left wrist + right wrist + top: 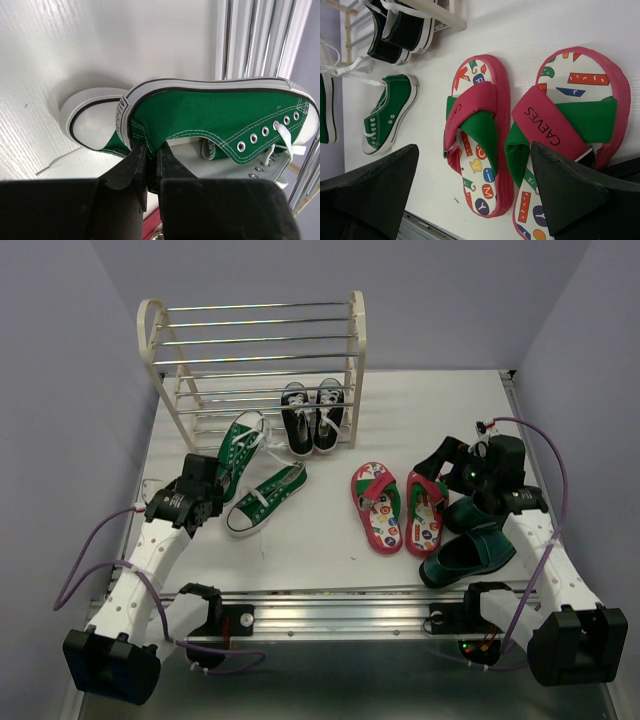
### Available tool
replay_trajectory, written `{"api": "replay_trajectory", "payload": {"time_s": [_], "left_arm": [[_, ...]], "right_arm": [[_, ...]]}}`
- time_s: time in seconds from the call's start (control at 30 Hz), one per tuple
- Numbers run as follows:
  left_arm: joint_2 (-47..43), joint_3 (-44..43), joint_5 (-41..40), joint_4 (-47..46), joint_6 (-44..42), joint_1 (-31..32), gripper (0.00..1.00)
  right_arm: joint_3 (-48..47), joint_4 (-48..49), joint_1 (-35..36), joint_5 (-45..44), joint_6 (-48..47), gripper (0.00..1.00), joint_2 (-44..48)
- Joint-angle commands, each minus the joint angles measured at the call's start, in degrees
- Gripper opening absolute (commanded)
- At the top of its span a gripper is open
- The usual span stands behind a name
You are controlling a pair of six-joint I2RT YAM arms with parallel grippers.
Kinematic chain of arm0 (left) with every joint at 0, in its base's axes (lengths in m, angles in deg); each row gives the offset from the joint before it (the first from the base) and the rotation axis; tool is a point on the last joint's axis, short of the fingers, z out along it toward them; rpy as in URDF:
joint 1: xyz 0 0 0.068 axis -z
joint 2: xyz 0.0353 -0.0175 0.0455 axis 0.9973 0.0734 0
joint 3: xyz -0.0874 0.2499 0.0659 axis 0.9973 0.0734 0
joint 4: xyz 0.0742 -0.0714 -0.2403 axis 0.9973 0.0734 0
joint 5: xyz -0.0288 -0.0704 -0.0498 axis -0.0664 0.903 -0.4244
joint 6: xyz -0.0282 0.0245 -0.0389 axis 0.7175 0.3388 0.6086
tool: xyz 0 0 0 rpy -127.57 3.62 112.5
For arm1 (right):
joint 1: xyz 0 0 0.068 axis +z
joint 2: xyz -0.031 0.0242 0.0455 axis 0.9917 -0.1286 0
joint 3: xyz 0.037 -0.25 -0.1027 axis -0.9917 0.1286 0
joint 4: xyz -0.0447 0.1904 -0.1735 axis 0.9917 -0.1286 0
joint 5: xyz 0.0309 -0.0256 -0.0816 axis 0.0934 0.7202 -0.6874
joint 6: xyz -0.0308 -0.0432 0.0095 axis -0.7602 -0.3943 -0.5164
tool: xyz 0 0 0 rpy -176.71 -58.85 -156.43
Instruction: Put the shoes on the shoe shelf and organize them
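While the left gripper (151, 156) pinches a green canvas sneaker (215, 120) and the right gripper (472, 187) gapes empty, lifting onto the far chrome-barred shelf (358, 340) should follow.

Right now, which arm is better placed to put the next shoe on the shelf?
Left. The left gripper is shut on the heel of a green sneaker, right beside the shoe shelf. The right gripper hangs open above the flip-flops, farther from the shelf, holding nothing.

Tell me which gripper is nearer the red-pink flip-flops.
Right. The right gripper hangs open close beside the flip-flops, on their right in the top view. The left gripper is far off to the left by the shoe shelf, fingers shut on a green sneaker.
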Motion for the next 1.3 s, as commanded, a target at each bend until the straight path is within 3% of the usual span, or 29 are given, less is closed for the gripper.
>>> {"api": "replay_trajectory", "payload": {"time_s": [0.0,0.33,0.53,0.87,1.13,1.27], "left_arm": [[-0.98,-0.89,-2.04,-2.72,5.51,-0.53,0.0],[4.46,3.69,-0.9,-14.39,8.41,-0.53,0.0],[12.36,-2.19,-0.01,-20.02,9.56,-0.62,0.0],[26.24,-10.8,2.97,-21.7,13.16,-0.53,0.0],[32.06,-15.81,2.36,-23.72,18.17,1.05,0.0],[35.92,-20.74,2.62,-19.68,21.41,2.02,0.0]], "right_arm": [[-0.37,2.7,0.0,-0.32,-0.06,1.0,0.13],[-0.72,2.7,0.0,0.2,0.03,1.0,0.39],[-1.16,2.62,0.0,0.03,0.03,1.0,0.48],[-1.78,2.53,0.0,-0.24,0.03,1.0,1.27],[-3.01,2.61,0.0,1.43,0.47,1.0,1.53],[-2.57,2.44,0.0,1.17,0.55,1.0,1.62]]}}
